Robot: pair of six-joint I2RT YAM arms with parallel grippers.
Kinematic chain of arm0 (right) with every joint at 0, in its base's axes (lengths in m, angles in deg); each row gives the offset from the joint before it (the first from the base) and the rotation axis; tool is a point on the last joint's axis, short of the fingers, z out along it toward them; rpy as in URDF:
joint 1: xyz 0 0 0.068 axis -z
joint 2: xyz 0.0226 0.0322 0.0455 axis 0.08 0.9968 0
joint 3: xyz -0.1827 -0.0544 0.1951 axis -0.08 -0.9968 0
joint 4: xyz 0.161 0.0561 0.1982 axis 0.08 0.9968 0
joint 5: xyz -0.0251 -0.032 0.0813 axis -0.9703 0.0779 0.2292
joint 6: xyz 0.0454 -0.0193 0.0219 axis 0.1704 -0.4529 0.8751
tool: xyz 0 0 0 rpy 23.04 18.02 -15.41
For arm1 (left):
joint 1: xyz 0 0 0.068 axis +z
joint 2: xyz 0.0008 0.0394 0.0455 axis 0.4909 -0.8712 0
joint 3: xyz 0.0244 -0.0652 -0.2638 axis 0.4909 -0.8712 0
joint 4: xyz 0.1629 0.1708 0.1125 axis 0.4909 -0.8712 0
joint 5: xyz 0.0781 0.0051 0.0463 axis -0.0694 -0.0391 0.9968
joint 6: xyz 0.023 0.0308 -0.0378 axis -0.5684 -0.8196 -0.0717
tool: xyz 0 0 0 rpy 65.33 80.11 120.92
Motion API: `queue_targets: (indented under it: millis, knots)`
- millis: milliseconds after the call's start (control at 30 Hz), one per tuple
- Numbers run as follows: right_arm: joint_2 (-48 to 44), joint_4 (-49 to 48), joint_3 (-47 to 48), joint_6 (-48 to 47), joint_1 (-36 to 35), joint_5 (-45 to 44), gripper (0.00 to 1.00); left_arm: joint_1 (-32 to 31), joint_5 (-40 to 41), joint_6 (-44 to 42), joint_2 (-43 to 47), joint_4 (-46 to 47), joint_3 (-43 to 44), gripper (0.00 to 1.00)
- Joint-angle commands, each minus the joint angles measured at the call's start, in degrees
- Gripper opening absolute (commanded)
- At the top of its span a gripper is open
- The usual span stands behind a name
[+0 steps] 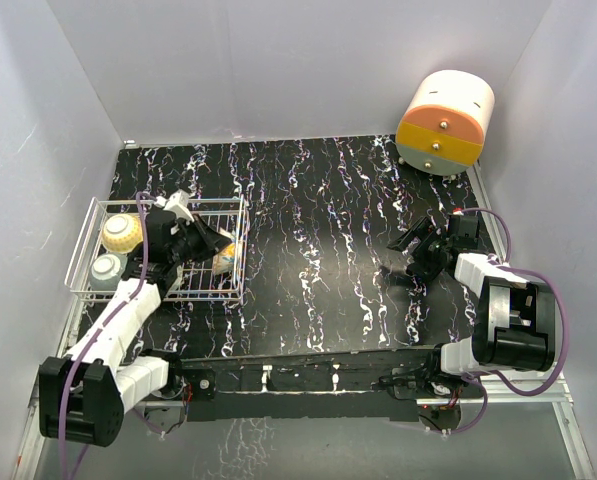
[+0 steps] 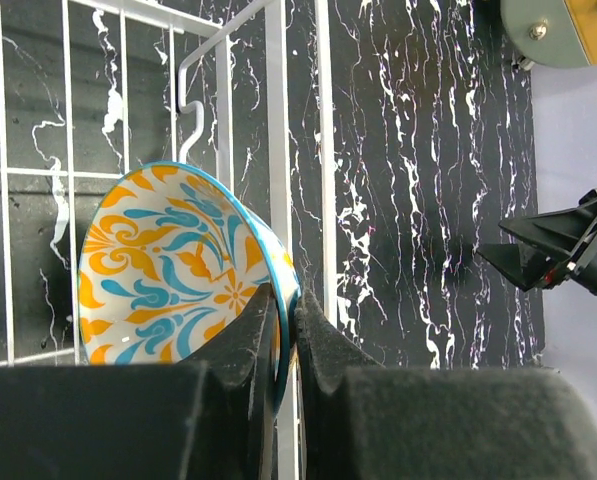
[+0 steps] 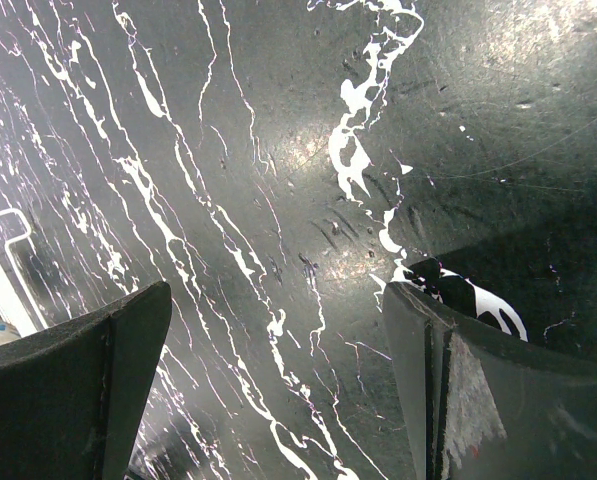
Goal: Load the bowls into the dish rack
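The white wire dish rack (image 1: 88, 232) stands at the table's left. My left gripper (image 1: 214, 245) is inside its right end, shut on the rim of a cream bowl (image 2: 168, 270) with orange and teal flowers and a teal rim, held on edge against the rack's right wall (image 2: 324, 150); the same bowl shows in the top view (image 1: 225, 259). A cream-yellow bowl (image 1: 120, 232) and a grey-white bowl (image 1: 108, 270) sit in the rack's left end. My right gripper (image 1: 406, 255) is open and empty over the bare table at the right.
An orange-and-cream round drawer unit (image 1: 444, 121) stands at the back right corner. White walls close in the table on three sides. The black marbled tabletop (image 1: 318, 220) lies between the rack and my right arm.
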Motion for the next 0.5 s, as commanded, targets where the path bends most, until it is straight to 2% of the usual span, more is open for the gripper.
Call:
queue_targets:
  millis: [0, 300, 467]
  knots:
    - [1.36, 0.27, -0.76, -0.59, 0.05, -2.12, 0.91, 0.48, 7.46, 2.13, 4.66, -1.03, 0.19, 0.00]
    - [1.36, 0.45, -0.58, -0.61, 0.04, -2.10, 0.91, 0.49, 14.58, 8.37, 7.64, 2.76, 1.21, 0.00]
    - [1.50, 0.43, -0.54, -0.64, 0.04, -1.98, 0.91, 0.60, 13.58, 13.87, 7.17, 12.42, -2.05, 0.00]
